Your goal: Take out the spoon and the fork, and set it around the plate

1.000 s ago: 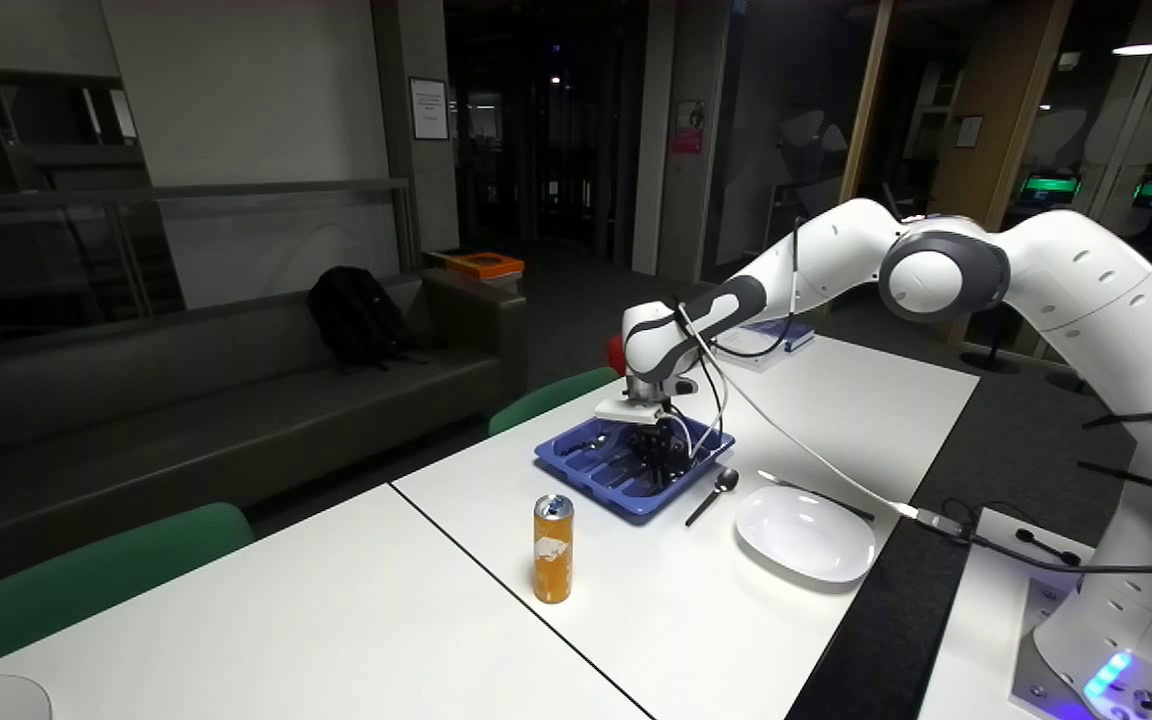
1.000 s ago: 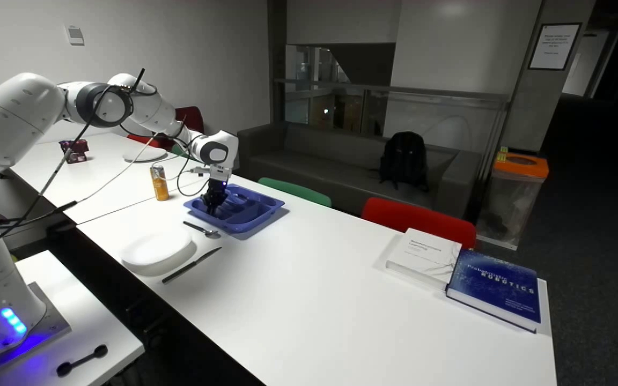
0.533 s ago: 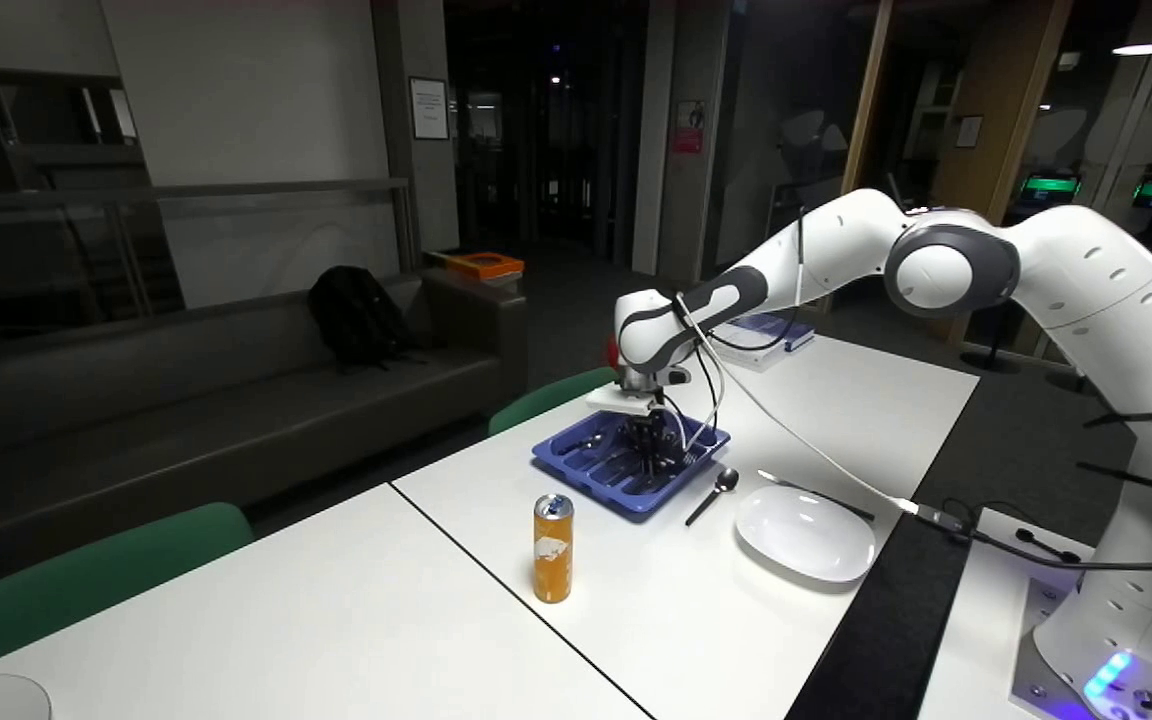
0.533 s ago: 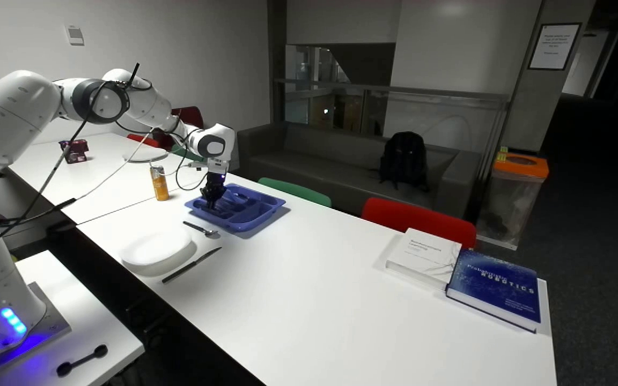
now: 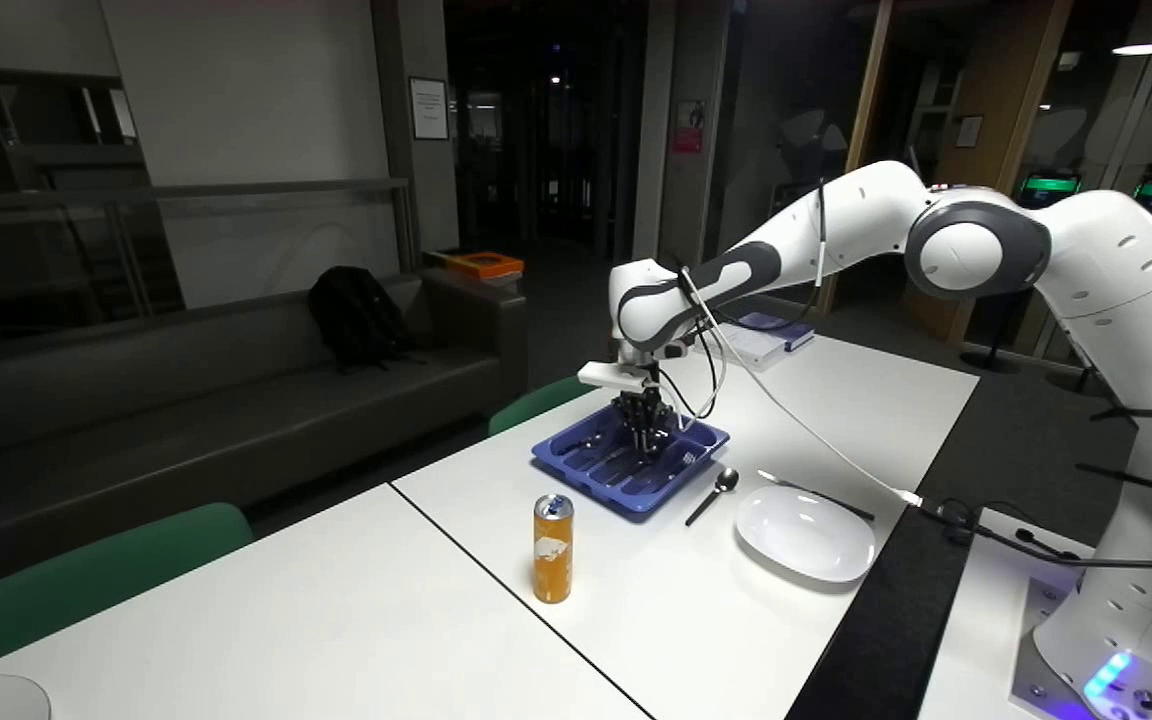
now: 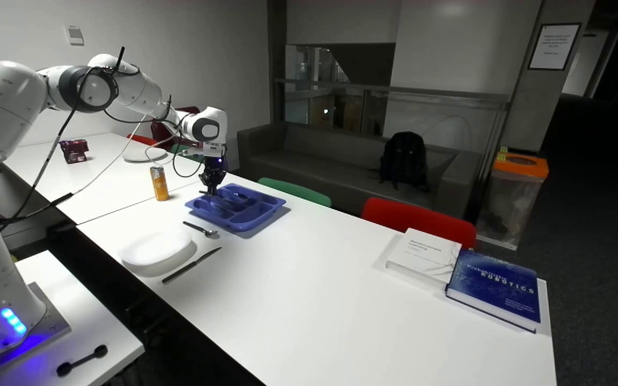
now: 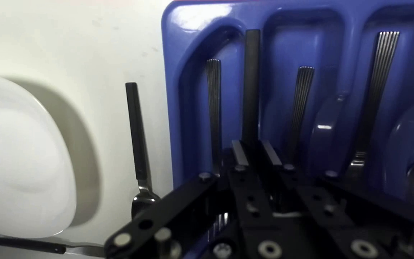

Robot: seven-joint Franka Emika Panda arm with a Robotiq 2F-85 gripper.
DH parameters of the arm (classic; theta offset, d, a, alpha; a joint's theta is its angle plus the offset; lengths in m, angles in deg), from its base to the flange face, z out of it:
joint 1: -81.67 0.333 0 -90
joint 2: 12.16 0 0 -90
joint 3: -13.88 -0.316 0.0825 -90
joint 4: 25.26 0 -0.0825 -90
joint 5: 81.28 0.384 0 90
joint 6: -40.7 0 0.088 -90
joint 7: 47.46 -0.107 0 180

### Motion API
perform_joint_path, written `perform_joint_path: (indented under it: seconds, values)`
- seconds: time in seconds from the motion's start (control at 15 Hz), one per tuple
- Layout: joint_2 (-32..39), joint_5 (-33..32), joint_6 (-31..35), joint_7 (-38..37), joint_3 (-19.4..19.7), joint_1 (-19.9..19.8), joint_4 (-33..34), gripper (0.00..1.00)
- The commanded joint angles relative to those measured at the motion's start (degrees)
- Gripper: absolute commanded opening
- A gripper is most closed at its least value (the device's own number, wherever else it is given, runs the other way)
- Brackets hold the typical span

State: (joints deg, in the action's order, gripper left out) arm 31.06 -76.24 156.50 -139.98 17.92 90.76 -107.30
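Observation:
My gripper (image 7: 255,153) is shut on the black handle (image 7: 251,86) of a utensil, above the blue cutlery tray (image 7: 173,108). The utensil's head is hidden behind the fingers, so I cannot tell its kind. In the exterior views the gripper (image 5: 648,445) (image 6: 212,192) hangs over the tray (image 5: 576,478) (image 6: 244,225). A fork (image 5: 688,458) with a ridged handle (image 7: 213,90) lies in the tray's nearest compartment. A black-handled spoon (image 5: 725,481) (image 6: 210,233) (image 7: 135,126) lies on the table between tray and white plate (image 5: 804,533) (image 6: 156,247) (image 7: 20,151).
A black-handled knife (image 5: 826,497) (image 6: 191,265) lies beside the plate. An orange can (image 5: 553,550) (image 6: 159,183) stands near the tray. More ridged-handled cutlery (image 7: 383,64) lies in other compartments. Two books (image 6: 424,256) (image 6: 494,287) lie farther along the table.
My gripper has risen from inside the tray to above it, bringing the black-handled utensil up. The tray shifted slightly; plate, table spoon and knife have not moved.

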Motion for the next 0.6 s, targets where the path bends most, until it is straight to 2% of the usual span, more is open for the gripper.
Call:
perform_joint_path:
  seconds: [0.0,0.27,0.53]
  values:
    - [-8.04,-3.53,1.24,-0.6,0.98,1.64,-9.51,0.03]
    - [-14.65,-9.89,-0.16,0.45,1.28,2.68,-18.49,0.03]
    - [-21.26,-13.99,0.43,2.03,0.0,2.43,-27.44,0.03]
